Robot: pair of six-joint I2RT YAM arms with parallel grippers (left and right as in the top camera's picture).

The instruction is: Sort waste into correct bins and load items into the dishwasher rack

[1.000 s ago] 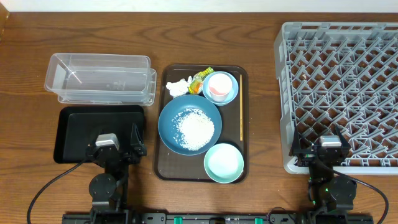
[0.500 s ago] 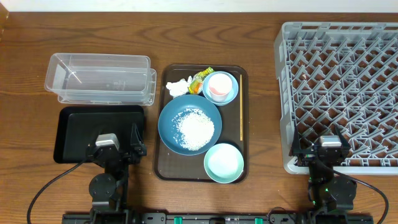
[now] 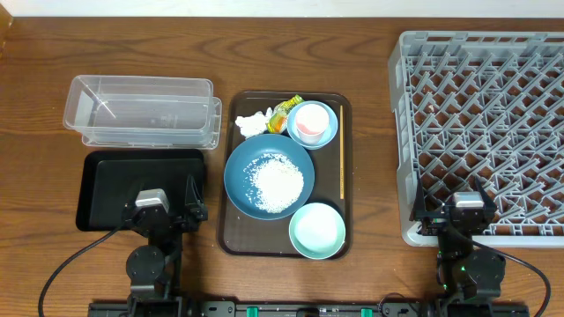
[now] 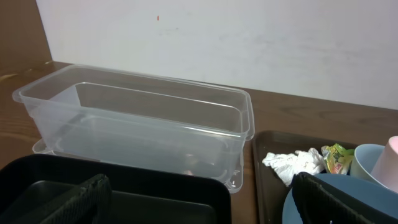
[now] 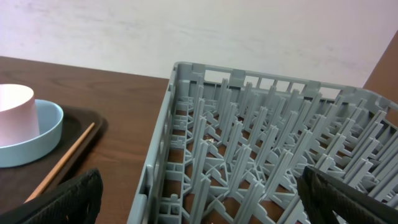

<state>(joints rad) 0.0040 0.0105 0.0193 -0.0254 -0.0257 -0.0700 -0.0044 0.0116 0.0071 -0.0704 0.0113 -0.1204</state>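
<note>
A dark-blue round dish point(image 3: 269, 176) holds loose white rice grains point(image 3: 278, 180) on the brown serving tray. Behind it lie a crumpled white tissue point(image 3: 251, 123) and a yellow-green snack wrapper point(image 3: 285, 110). A pink cup point(image 3: 309, 120) stands inside the light-blue bowl point(image 3: 330, 129); a mint-green bowl point(image 3: 317, 231) sits at the tray's front. The clear tub point(image 3: 141, 110) and black tray point(image 3: 110, 180) lie to the left. The grey dishwasher rack point(image 3: 485, 123) fills the right. My left gripper point(image 3: 164, 210) hangs open over the black tray's front edge. My right gripper point(image 3: 461, 213) hangs open over the rack's front left corner. Both are empty.
The dark-brown serving tray point(image 3: 345, 176) carries a single wooden chopstick point(image 3: 341, 165) along its right side. Bare wooden table point(image 3: 370, 132) separates the serving tray from the rack. In the left wrist view the tissue point(image 4: 292, 163) and wrapper point(image 4: 336, 157) show past the tub point(image 4: 137, 124).
</note>
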